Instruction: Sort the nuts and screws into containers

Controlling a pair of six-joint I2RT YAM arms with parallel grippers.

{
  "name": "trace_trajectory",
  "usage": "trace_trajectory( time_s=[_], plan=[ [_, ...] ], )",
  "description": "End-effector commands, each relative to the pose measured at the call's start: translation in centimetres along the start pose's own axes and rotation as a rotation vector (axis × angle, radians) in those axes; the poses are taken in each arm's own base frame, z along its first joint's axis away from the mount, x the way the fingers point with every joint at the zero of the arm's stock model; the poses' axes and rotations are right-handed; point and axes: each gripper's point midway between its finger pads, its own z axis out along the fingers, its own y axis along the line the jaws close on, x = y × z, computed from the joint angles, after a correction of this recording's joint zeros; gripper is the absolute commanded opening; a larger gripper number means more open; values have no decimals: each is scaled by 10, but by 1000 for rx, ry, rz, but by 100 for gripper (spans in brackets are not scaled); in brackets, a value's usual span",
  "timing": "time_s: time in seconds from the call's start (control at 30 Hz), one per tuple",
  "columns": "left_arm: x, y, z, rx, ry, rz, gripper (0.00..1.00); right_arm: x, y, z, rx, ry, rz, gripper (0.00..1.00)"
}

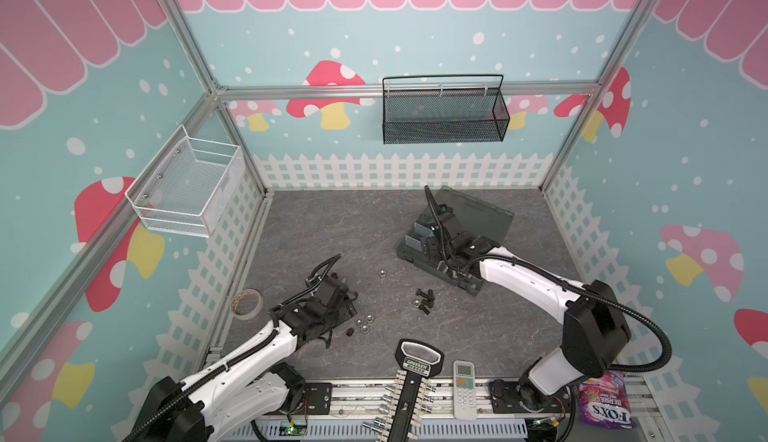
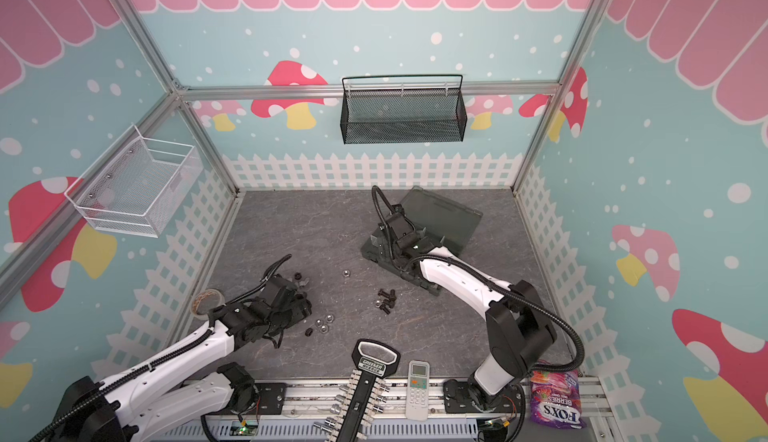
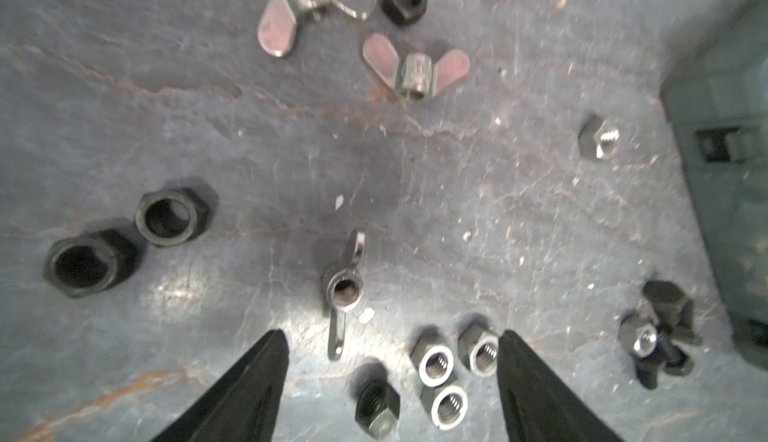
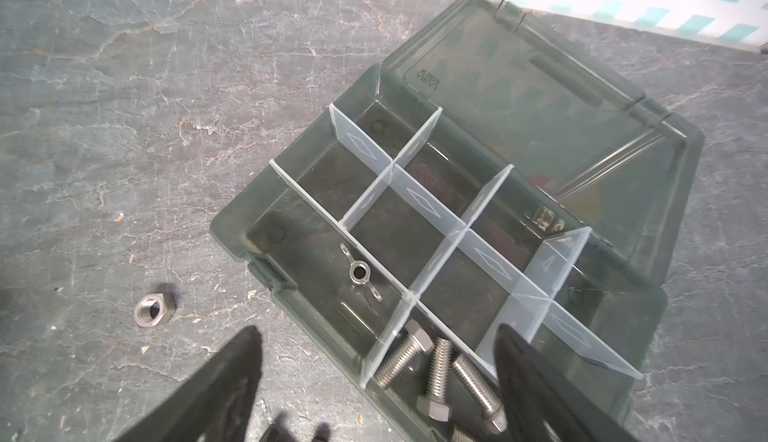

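My left gripper (image 3: 392, 348) hangs open just above the table. Three silver hex nuts (image 3: 435, 364) and a black nut (image 3: 376, 408) lie between its fingers, untouched. A wing nut (image 3: 343, 290) lies just ahead, with two more wing nuts (image 3: 415, 70) and black nuts (image 3: 170, 215) farther off. Black screws (image 1: 424, 298) lie in a heap mid-table. My right gripper (image 4: 378, 340) is open and empty above the near corner of the organiser box (image 4: 226, 232). At least four silver screws (image 4: 440, 369) lie in one of the containers. A wing nut (image 4: 359, 271) lies alone in the neighbouring one.
A lone silver nut (image 1: 381, 273) lies between the arms. A tape roll (image 1: 246, 303) sits at the left edge. Socket rack (image 1: 409, 394), remote (image 1: 464, 390) and sweets bag (image 1: 606, 402) line the front. A black mesh basket (image 1: 444, 111) and white wire basket (image 1: 187, 186) hang on the walls.
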Motion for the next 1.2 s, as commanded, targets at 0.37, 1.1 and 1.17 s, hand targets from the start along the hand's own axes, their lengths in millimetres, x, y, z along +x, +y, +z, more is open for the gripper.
trace_trajectory(
  time_s=[0.37,1.1,1.17],
  plan=[
    [7,20,7,-157,16,47,48,2,-8,-2,30,-23,62,98],
    [5,21,34,-171,40,45,13,2,-9,-1,39,-20,64,98],
    [5,21,35,-170,41,48,8,3,-9,0,40,-17,64,98]
  ],
)
